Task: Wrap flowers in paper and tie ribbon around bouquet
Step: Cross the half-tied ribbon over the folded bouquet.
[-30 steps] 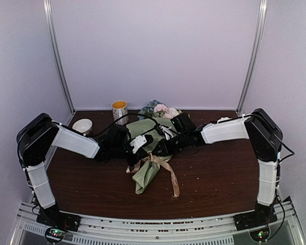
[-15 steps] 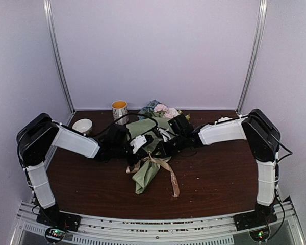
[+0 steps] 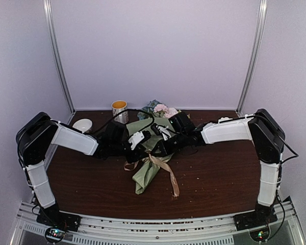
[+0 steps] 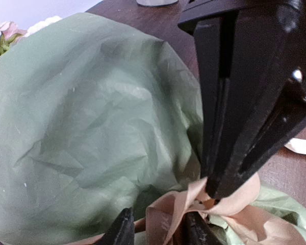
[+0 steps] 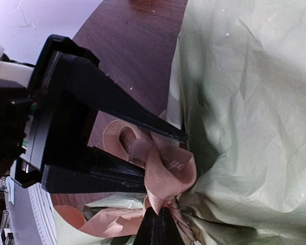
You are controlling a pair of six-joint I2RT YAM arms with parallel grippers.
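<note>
1. One white bowl (image 3: pixel 82 124) sat at the far left of the table (image 3: pixel 219 173), just beyond the left forearm. One cup (image 3: pixel 119 108) stood to its right.
2. The left gripper (image 4: pixel 159 227) had its two fingers apart, with a loop of the ribbon (image 5: pixel 168 173) lying between them. Its own camera cut off all but the fingertips.
3. One bouquet (image 3: pixel 143 178) lay mid-table, its narrow end toward the arms. Crumpled sage paper (image 4: pixel 81 127) filled both wrist views.
4. The flowers (image 3: pixel 162 109) peeked out at the far end, largely in plain view beyond the two wrists; perhaps three blooms could be counted.
5. From above, both grippers covered the knot. One long ribbon tail trailed toward the near right.
6. The right gripper (image 5: pixel 157 220) was closed, its fingers pressed together and pinching the ribbon at the knot.
</note>
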